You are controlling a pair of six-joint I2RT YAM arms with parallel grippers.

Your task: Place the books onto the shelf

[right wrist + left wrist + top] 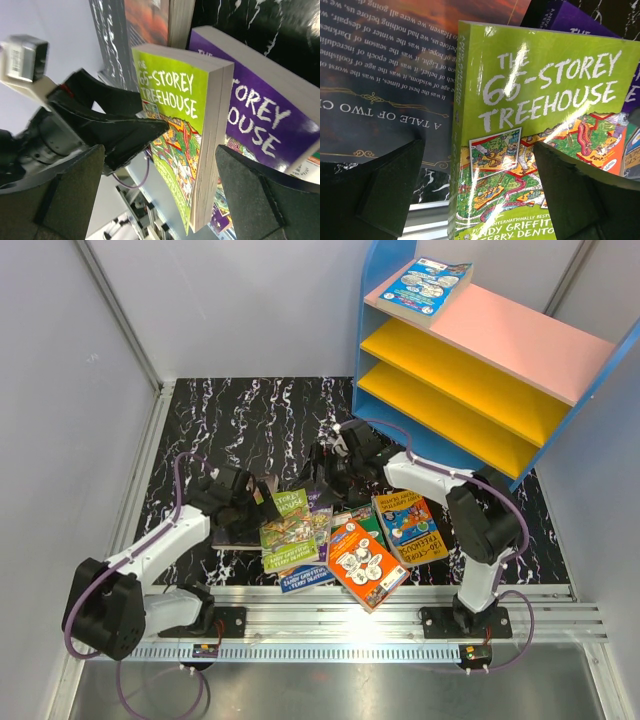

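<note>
The shelf point(392, 260) had a blue frame, a pink top board point(520, 340) and two yellow lower boards point(455, 365). The book on the pink board point(426, 288) was blue with white cartoon shapes. The tabletop point(250, 420) was black with white marble veins. At its near side lay a lime-green book point(530, 125) with white lettering, a purple book point(260, 120) lettered white too, an orange book point(366, 562) — and, to the left, a dark book point(385, 75) with an orange-red sky and pale text.

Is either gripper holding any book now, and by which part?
Nothing is held: the left gripper and right gripper stand open near the green paperback book.
</note>
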